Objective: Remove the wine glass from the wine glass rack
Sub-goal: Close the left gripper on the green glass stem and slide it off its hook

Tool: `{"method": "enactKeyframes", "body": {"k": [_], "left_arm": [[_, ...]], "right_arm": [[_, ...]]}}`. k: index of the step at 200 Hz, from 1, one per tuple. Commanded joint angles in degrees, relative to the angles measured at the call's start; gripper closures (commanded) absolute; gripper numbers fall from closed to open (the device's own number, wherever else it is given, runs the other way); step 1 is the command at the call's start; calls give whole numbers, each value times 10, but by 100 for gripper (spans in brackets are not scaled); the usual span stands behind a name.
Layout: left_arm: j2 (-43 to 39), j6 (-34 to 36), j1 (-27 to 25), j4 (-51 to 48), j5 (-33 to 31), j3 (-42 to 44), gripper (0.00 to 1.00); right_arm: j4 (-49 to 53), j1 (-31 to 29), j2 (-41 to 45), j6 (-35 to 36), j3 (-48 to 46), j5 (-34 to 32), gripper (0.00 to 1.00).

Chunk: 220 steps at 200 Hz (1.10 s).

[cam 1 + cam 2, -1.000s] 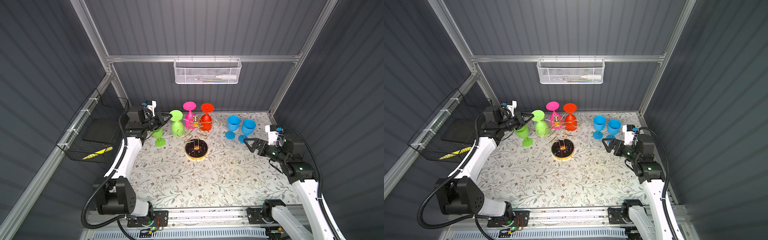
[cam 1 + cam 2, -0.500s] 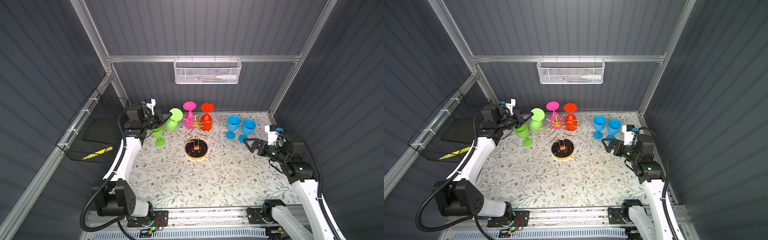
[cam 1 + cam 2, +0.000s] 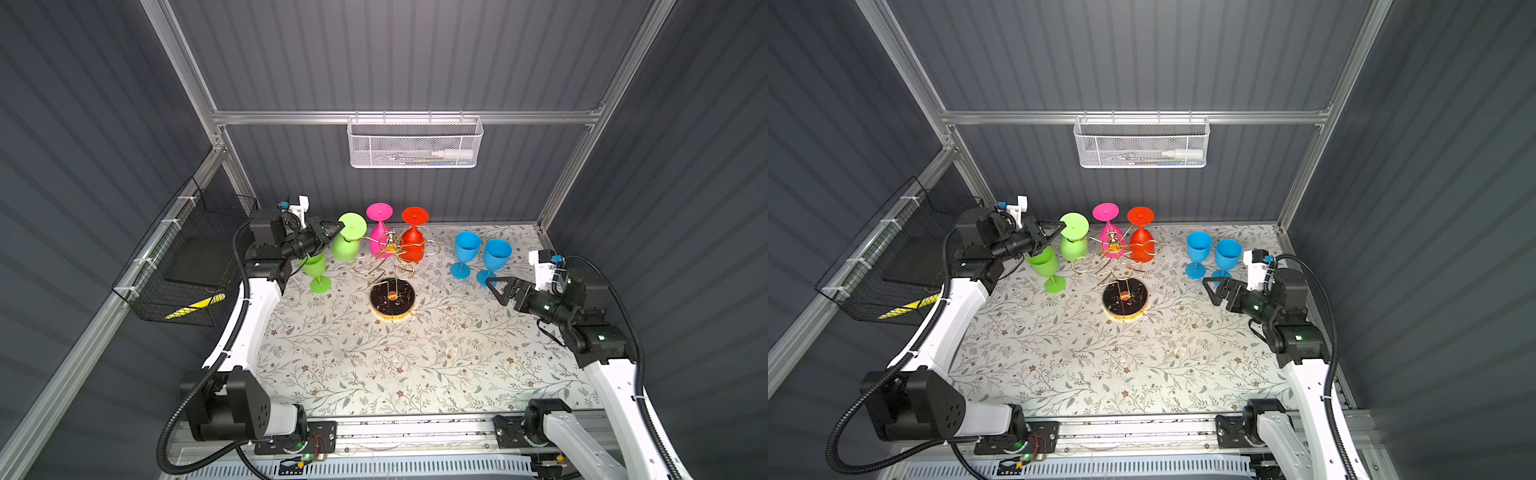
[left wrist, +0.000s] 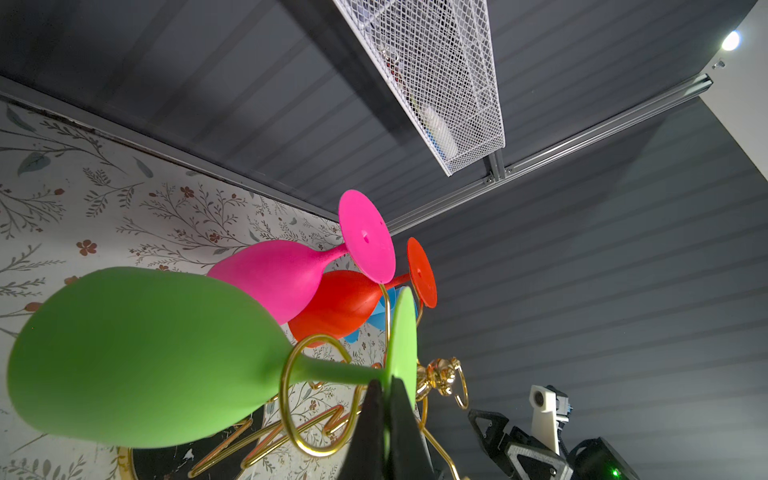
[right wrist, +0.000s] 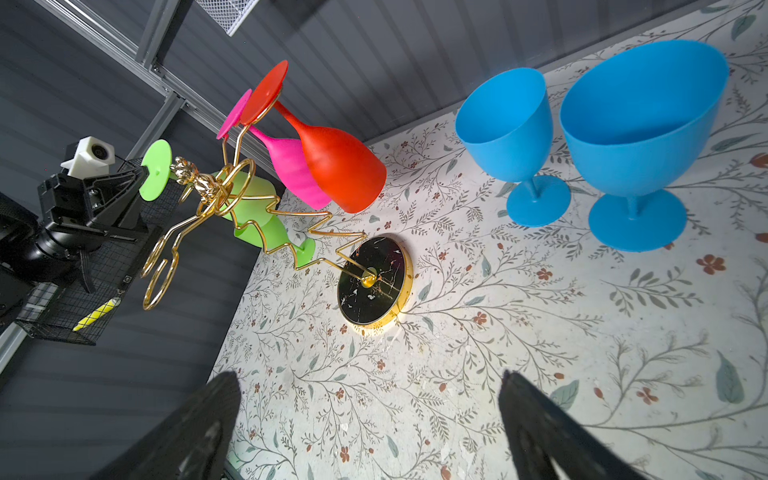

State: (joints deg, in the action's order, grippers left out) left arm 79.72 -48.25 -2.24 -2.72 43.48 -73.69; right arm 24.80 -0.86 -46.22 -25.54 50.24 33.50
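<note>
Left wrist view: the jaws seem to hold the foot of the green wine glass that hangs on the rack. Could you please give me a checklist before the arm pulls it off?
1. Grip: left gripper jaws shut on the foot of the hanging green wine glass. Ok.
2. Stem free of the wine glass rack: it runs through a gold ring. Not ok.
3. Gap to the pink wine glass: cannot tell.
4. Room nearby: a standing green wine glass is upright close to the left gripper. Not ok; lowering looks risky.
5. Right gripper open, away from the rack. Ok.
</note>
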Motion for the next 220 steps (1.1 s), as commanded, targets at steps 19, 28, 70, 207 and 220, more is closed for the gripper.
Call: {"method": "enactKeyframes", "body": {"k": [19, 28, 70, 207, 220], "left_arm": [[-13, 0, -23, 18, -5, 16, 100], [-12, 1, -29, 20, -9, 17, 100], [-1, 1, -51, 22, -21, 9, 100], [56, -14, -61, 69, -49, -36, 100], [58, -13, -61, 72, -54, -37, 100]], "right_arm": [[-12, -4, 6, -5, -1, 11, 1], [-12, -4, 6, -5, -1, 10, 1], [-10, -5, 5, -4, 0, 10, 1], [-7, -6, 5, 1, 5, 10, 1], [-7, -6, 5, 0, 6, 10, 1]]}}
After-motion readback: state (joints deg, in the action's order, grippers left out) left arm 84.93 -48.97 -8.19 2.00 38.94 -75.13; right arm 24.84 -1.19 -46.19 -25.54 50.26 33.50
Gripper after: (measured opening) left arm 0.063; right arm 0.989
